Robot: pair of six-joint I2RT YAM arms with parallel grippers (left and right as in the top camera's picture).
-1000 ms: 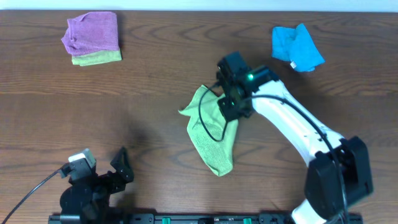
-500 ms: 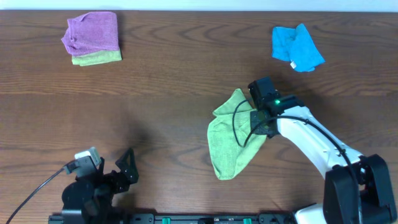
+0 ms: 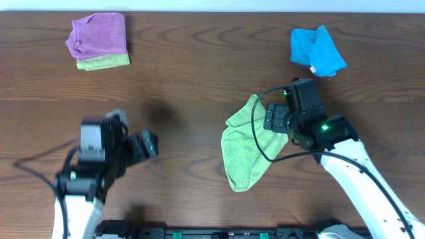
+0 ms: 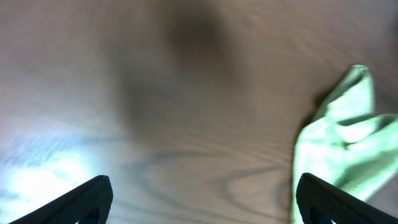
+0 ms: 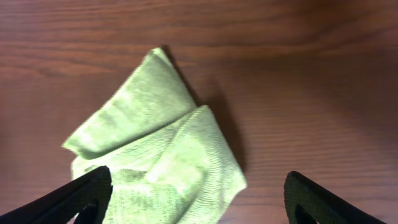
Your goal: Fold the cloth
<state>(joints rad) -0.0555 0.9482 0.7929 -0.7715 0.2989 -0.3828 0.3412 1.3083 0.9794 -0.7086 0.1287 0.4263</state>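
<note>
While the cloth (image 3: 244,149) lies rumpled on the desk (image 3: 199,86) right of centre, the right pincer (image 3: 269,119) hovers open over its edge and the left pincer (image 3: 149,143) hangs open well apart, the fold apparently needing a corner grasp next.

Overhead: right arm (image 3: 312,126) is covering the cloth (image 3: 242,149) along its 3 o'clock edge and hiding its own fingers. Left arm (image 3: 80,212) is running off the frame at 6 o'clock, its gripper end blurring. Purple cloth (image 3: 99,34) is burying most of a lime cloth (image 3: 106,62). Left wrist: whole view is blurring, cloth running off at 3 to 4 o'clock, left fingers (image 4: 87,199) getting clipped at 5 and 7. Right wrist: cloth getting clipped at 6 o'clock, right fingers (image 5: 314,199) showing tips only, at 5 and 7.
</note>
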